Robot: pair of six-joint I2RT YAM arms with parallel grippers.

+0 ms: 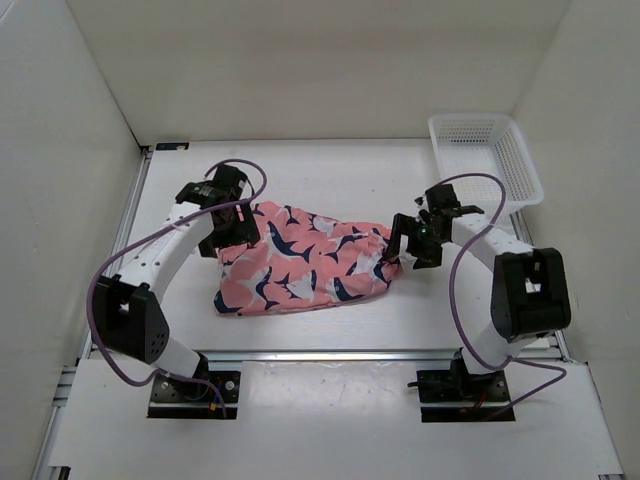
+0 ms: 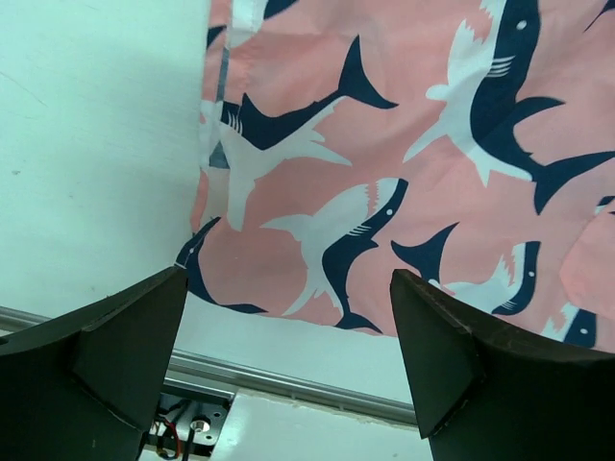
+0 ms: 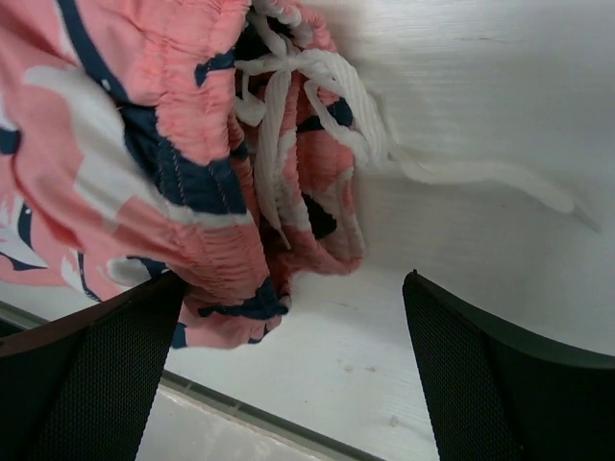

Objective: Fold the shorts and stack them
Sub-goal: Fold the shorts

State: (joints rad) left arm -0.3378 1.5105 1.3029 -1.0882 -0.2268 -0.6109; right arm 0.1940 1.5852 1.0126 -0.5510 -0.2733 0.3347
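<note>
From above, both arms bend inward, the left gripper [image 1: 232, 228] at one end of the shorts [image 1: 305, 262], the right gripper [image 1: 408, 245] at the other. Left wrist: fingers [image 2: 115, 355] spread, fabric edge ahead between them. Right wrist: fingers [image 3: 500, 375] spread, bunched waistband and drawstring [image 3: 317, 86] ahead, nearer the left finger.

We seem to be in a robotics lab test cell. Plain white panels [image 1: 320, 70] box in a white table [image 1: 340, 170] on the left, right and far sides. An aluminium rail [image 1: 330, 353] edges its near side, where the left arm [image 1: 150, 265] and right arm [image 1: 500, 250] are bolted down, purple cables [image 1: 455, 290] looping loose.
</note>
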